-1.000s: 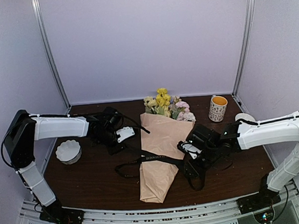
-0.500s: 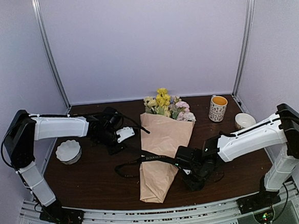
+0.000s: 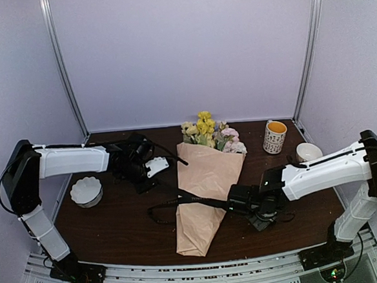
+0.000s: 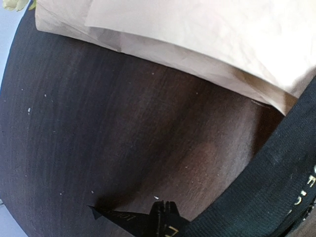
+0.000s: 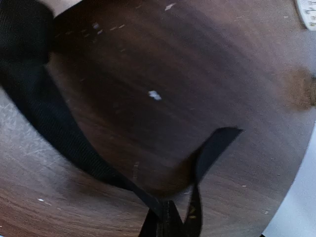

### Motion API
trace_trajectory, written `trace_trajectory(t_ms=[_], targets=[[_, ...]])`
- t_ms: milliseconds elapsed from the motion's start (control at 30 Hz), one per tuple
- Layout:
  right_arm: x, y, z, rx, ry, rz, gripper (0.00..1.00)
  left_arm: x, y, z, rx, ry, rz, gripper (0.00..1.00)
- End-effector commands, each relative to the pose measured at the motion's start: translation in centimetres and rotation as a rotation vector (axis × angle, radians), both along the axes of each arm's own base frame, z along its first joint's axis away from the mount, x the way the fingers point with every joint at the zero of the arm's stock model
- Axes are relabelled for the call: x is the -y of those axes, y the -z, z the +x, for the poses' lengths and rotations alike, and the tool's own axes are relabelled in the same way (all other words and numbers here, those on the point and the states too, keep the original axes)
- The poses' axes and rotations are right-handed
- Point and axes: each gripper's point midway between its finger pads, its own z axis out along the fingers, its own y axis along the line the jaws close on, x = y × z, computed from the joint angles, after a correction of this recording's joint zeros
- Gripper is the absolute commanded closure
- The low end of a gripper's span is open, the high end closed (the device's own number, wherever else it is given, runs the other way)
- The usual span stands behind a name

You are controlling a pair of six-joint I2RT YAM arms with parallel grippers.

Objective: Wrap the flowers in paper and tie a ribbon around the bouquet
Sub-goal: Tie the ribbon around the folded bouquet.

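The bouquet lies on the dark table as a tan paper (image 3: 204, 192) cone, its narrow end toward me. Yellow, pink and cream flowers (image 3: 211, 135) show above its wide far end. The black ribbon (image 3: 199, 198) crosses the cone's middle. My left gripper (image 3: 161, 164) sits left of the cone's top, shut on one ribbon stretch (image 4: 276, 182), with the paper's edge (image 4: 197, 39) just beyond its fingertips (image 4: 164, 217). My right gripper (image 3: 235, 200) is at the cone's right edge, shut on the ribbon (image 5: 44, 118) close to its loose end (image 5: 217, 143).
A white fluted bowl (image 3: 86, 191) stands at the left. A patterned mug (image 3: 275, 137) with an orange inside stands at the back right, a small white bowl (image 3: 307, 152) beside it. A slack loop of ribbon (image 3: 156, 212) lies left of the cone.
My right gripper has come in to the cone's right edge and shut on the ribbon, then drawn slightly right. The left gripper has kept its hold and barely moved.
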Motion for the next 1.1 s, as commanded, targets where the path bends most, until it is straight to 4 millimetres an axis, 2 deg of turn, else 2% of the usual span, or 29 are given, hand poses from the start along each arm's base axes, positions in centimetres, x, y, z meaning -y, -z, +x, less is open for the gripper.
trace_trajectory(t_ms=[0,100,233,333,433,567,700,867,933,1067], targets=[[3.2,-5.4,3.9,0.277,0.044,-0.138,1.0,0.7,-4.0,1.1,0.094,-0.029,-0.083,1.0],[4.5,-9.1,5.8,0.46,0.06,-0.203,1.0,1.4,-5.4,0.7,0.1,-0.03,-0.128,1.0],[3.3,-12.1,7.4,0.566,0.046,-0.077,1.0,1.8,-6.2,0.1,0.07,-0.06,-0.167,1.0],[1.1,-14.4,7.9,0.617,0.015,0.099,1.0,2.2,-6.9,-0.5,0.043,-0.097,-0.227,1.0],[-0.9,-15.8,8.0,0.668,-0.038,0.284,1.0,2.5,-8.0,-1.1,0.076,-0.12,-0.307,1.0],[-4.9,-17.2,7.8,0.68,-0.129,0.525,1.0,4.5,-8.6,-2.4,0.05,-0.087,-0.359,1.0],[-8.0,-18.6,8.5,0.686,-0.16,0.609,1.0,6.7,-10.0,-3.0,0.034,-0.073,-0.469,1.0],[-12.6,-20.4,9.2,0.64,-0.217,0.796,1.0,10.0,-13.8,-2.7,0.016,-0.06,-0.715,1.0],[-13.8,-21.0,9.6,0.635,-0.223,0.851,1.0,11.2,-14.9,-2.9,-0.002,-0.044,-0.784,1.0],[-15.7,-21.1,10.3,0.615,-0.234,0.854,1.0,12.2,-14.7,-3.0,0.0,-0.031,-0.768,1.0]])
